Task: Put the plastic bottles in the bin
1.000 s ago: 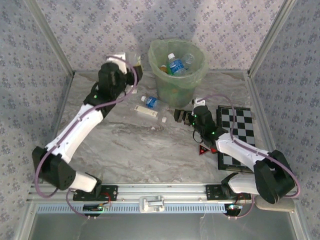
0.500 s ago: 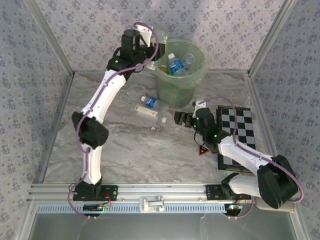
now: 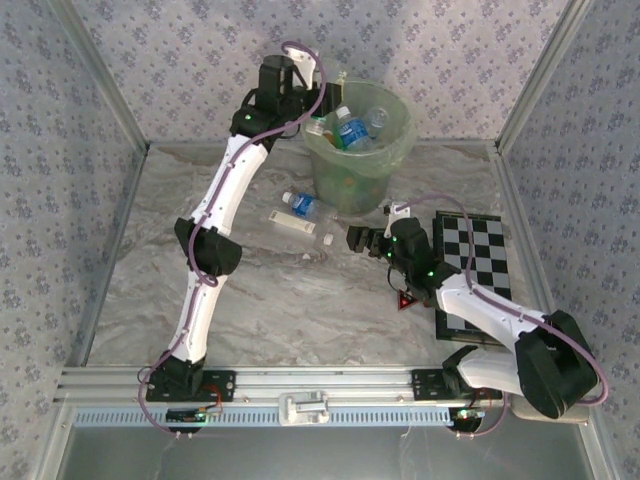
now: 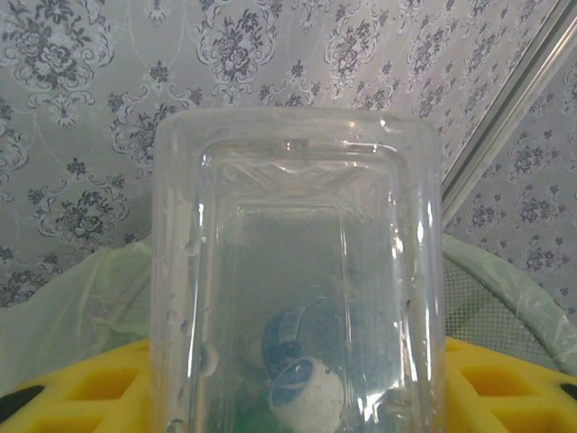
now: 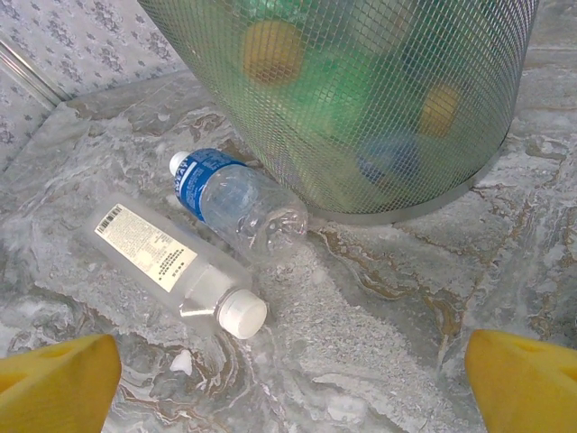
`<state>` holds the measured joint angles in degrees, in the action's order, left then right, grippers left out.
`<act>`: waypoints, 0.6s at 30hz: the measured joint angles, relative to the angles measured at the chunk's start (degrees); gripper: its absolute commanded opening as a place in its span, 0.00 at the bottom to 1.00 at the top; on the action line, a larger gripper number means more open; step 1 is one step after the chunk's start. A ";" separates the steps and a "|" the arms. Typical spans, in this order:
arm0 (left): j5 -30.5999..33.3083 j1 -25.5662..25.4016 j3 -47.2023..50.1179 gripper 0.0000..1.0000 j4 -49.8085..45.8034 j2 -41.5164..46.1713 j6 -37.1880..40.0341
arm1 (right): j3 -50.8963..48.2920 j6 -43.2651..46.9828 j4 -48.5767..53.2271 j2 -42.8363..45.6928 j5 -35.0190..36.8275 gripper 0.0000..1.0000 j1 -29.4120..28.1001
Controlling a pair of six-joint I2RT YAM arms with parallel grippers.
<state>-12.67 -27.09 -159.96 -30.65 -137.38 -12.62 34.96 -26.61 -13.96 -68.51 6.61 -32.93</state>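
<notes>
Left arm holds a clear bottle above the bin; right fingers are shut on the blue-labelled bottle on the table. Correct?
No. The right fingers are wide open, holding nothing: the right wrist view shows the blue-labelled bottle lying free on the table beside the bin. The left fingers do hold the clear bottle.

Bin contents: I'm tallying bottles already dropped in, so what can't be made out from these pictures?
Bin, right wrist view: its mesh wall blurs the contents into coloured blobs; uncountable.
Top view: the upper bottles hide whatever lies beneath.
Clear bottle, left wrist view: the bottom edge cuts off its lower end.
</notes>
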 measured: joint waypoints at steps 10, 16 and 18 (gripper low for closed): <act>0.00 0.00 0.28 1.00 -0.90 0.00 -1.38 | 0.00 0.02 0.02 0.28 0.02 1.00 0.00; 0.00 0.00 0.61 1.00 -1.40 0.11 -1.40 | 0.00 0.00 0.02 0.26 0.00 1.00 0.00; 0.00 0.00 0.94 1.00 -2.01 0.42 -1.46 | 0.00 0.00 0.02 0.26 0.00 1.00 0.00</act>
<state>-12.67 -27.09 -159.02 -32.67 -136.97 -14.09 34.96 -26.61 -13.93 -68.25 6.61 -32.93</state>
